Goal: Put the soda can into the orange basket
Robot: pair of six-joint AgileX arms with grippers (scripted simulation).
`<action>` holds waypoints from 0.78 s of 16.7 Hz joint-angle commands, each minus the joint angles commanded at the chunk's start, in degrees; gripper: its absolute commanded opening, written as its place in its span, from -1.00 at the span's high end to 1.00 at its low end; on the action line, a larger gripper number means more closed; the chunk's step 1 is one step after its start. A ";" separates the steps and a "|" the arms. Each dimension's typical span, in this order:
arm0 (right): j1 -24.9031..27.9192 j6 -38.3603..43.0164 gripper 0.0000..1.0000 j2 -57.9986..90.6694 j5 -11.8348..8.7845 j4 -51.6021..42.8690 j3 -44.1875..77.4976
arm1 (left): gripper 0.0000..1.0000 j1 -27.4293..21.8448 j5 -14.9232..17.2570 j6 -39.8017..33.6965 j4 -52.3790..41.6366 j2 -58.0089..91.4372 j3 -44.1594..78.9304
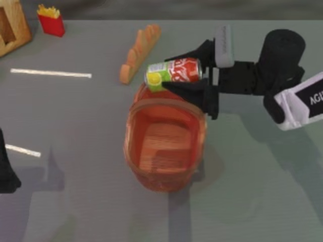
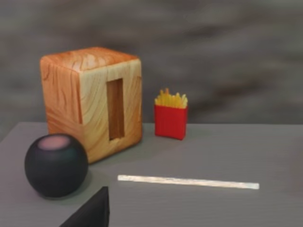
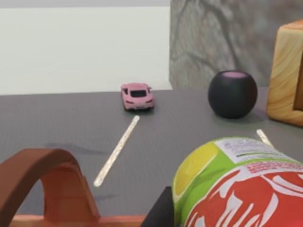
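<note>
Nearest you in the top view, the orange basket sits on the grey counter, its arched handle crossing the far part of the rim. Just past that rim, at about 12 o'clock from the basket's middle, your right hand is clamped on the soda can. The can lies on its side in the air, lime-green end pointing to 9 o'clock, red part between the black fingers; it overhangs the basket's far edge and is not inside. The right arm reaches in from 3 o'clock.

In the right wrist view the can fills the near corner, with the basket handle beside it.

Your left hand is parked at the counter's 9 o'clock edge; you cannot tell from these views whether its fingers are apart or together.

Beyond the can, at 11 o'clock, lies a ridged orange loaf-like piece. Farther left are a white strip, a red fries box and a wooden block. The right wrist view also shows a dark sphere and a pink toy car.
</note>
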 joint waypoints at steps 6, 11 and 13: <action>0.00 0.00 -1.00 0.00 0.00 0.00 0.00 | -1.00 0.00 0.00 0.00 0.00 0.00 0.00; 0.00 0.00 -1.00 0.00 0.00 0.00 0.00 | -1.00 0.00 0.00 0.00 0.00 0.00 0.00; -0.21 -0.01 -1.00 -0.04 0.02 -0.01 0.03 | -1.00 0.00 0.00 0.00 0.00 0.00 0.00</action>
